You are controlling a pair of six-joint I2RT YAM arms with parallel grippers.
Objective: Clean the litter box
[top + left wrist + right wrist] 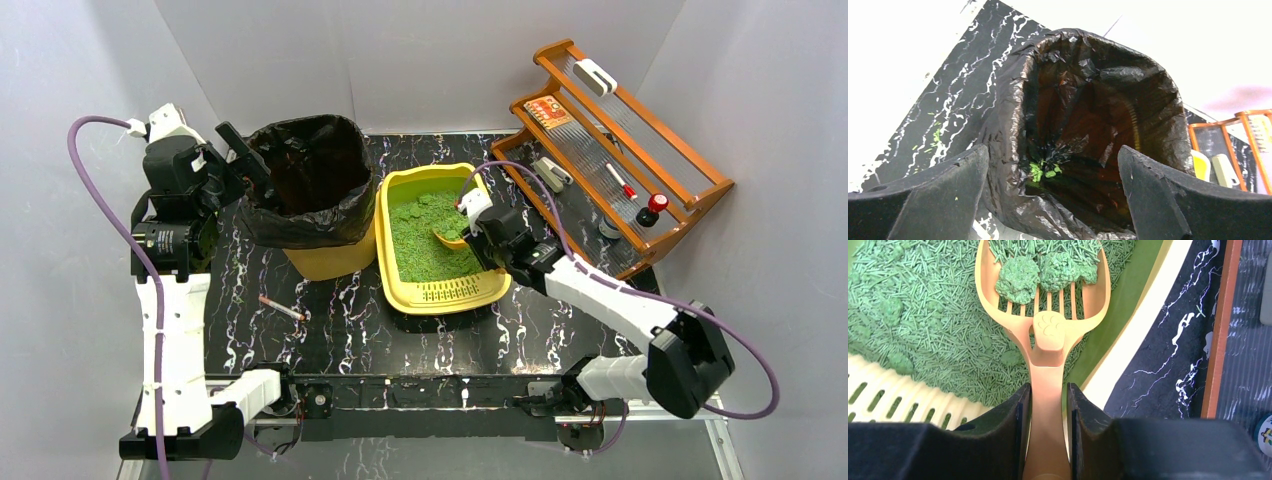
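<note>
Shallow rounded yellow plastic litter box [450,291] [898,395] holding green granular litter sits mid-desk, slotted grate end toward arm bases, just right of yellow bin [305,175] [1088,100] lined with black bag. Over box, right pincer [470,215] [1046,390] clamped on handle of orange slotted plastic scoop [450,238] [1048,330]. Scoop head lies inside box, green litter clumps [1040,270] on its tines; whether it touches litter, cannot tell. At bin's left rim, left pincer [245,155] [1053,155] spread wide, holding nothing, facing into bag. Few green bits at bag bottom. Black white-veined desk [330,330] carries all. Orange wooden rack [620,130] stands right of box.
</note>
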